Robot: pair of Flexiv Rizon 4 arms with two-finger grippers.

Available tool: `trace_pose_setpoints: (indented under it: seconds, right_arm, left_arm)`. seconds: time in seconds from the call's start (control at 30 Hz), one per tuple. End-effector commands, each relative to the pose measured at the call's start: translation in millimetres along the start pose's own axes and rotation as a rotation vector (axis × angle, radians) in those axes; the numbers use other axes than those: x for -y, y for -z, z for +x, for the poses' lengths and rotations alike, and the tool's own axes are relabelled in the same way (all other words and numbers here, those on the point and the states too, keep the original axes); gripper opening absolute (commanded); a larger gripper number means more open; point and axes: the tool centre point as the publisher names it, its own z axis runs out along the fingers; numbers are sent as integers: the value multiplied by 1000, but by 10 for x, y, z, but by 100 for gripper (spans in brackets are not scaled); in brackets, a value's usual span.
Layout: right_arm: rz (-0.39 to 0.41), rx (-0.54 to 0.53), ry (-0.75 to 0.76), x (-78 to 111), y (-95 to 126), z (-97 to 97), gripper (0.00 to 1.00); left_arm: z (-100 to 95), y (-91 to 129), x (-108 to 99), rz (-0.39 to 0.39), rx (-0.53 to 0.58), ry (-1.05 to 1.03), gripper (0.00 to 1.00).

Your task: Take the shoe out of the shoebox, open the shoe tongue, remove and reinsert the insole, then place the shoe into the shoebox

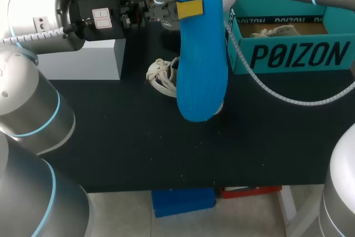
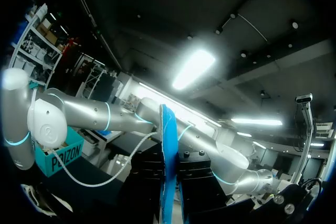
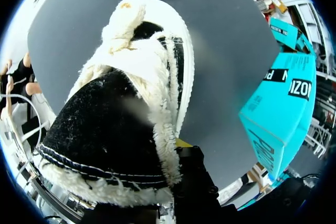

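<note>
Over the black table [image 1: 111, 137], the left gripper [image 1: 188, 9] is clamping the blue insole [image 1: 202, 54] upright above the shoe [image 3: 126, 108], left of the box [image 1: 288, 54], the right gripper [image 3: 184, 148] is giving no readable grip, and reinsertion is calling for toe-first entry.

From above and behind, looking down on the table [image 1: 111, 137]. At the left wrist, tilted upward, with the blue insole [image 2: 168, 156] edge-on, close. At the right wrist, hard against the shoe [image 3: 105, 129]. Shared throughout — teal shoebox [image 1: 288, 54].
</note>
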Motion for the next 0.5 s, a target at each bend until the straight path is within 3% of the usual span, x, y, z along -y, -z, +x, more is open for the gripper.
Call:
trace_pose_setpoints:
  seconds: [0.03,0.17,0.5]
  right_arm:
    - [-58,-185,-812,14,-71,-33,0]
    - [-78,-234,-955,13,-183,-25,0]
    - [-123,-345,-1125,13,-442,-22,0]
  left_arm:
    - [7,-3,-2,-3,4,1,0]
    - [7,-3,-2,-3,4,1,0]
    - [7,-3,-2,-3,4,1,0]
